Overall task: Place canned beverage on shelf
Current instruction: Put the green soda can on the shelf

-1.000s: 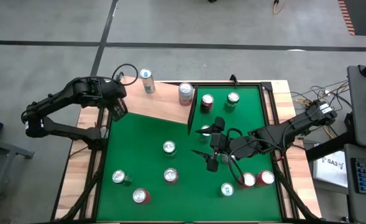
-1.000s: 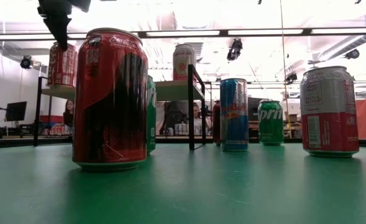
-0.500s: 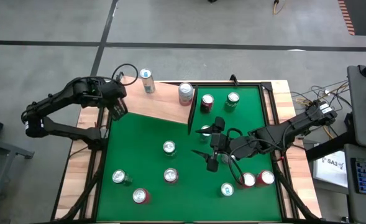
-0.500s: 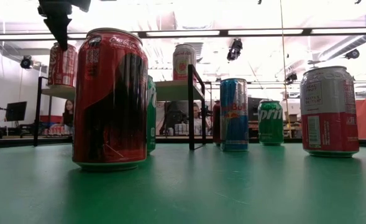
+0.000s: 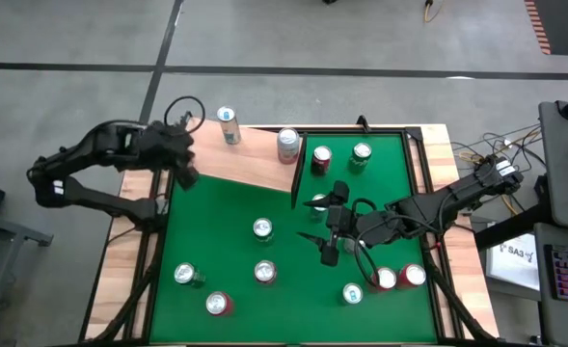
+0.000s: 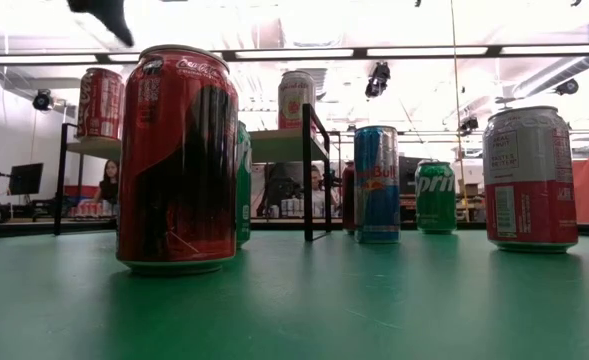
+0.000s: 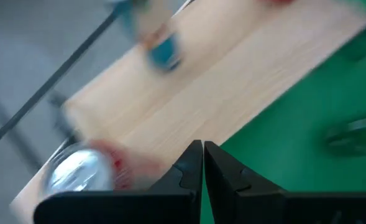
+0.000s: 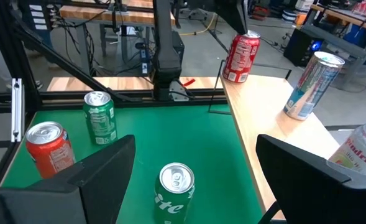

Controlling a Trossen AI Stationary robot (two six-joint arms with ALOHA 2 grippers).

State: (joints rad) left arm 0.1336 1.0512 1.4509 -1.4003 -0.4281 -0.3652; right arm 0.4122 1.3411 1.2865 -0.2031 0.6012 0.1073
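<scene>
1. Pale wood-grain shelf (image 5: pixel 250 159) is lying across the table's far-left corner, with its thin dark end panel (image 5: pixel 298 173) standing upright at its right end.
2. Three cans are standing on the shelf: a blue-and-silver can (image 5: pixel 228 125) at the far left, a pale pink-marked can (image 5: pixel 288 145) just beside the end panel, and, in the left wrist view, a red can (image 7: pixel 86 174) near the board's left edge, though blur is leaving its label unreadable.
3. Left gripper (image 5: pixel 182 172) is hovering over the shelf's left end at about 10 o'clock from the table's centre, fingers (image 7: pixel 192 165) pressed together and holding nothing.
4. Right gripper (image 5: pixel 327 231) is hanging over the green table (image 5: pixel 226 212) right of centre, fingers (image 8: pixel 102 165) standing wide apart on either side of a green can (image 8: pixel 173 190), not touching it.
5. Further cans are standing loose on the green surface: a red can (image 5: pixel 321 159) and a green one (image 5: pixel 362 154) at about 1 o'clock, and several more between 4 and 8 o'clock.
</scene>
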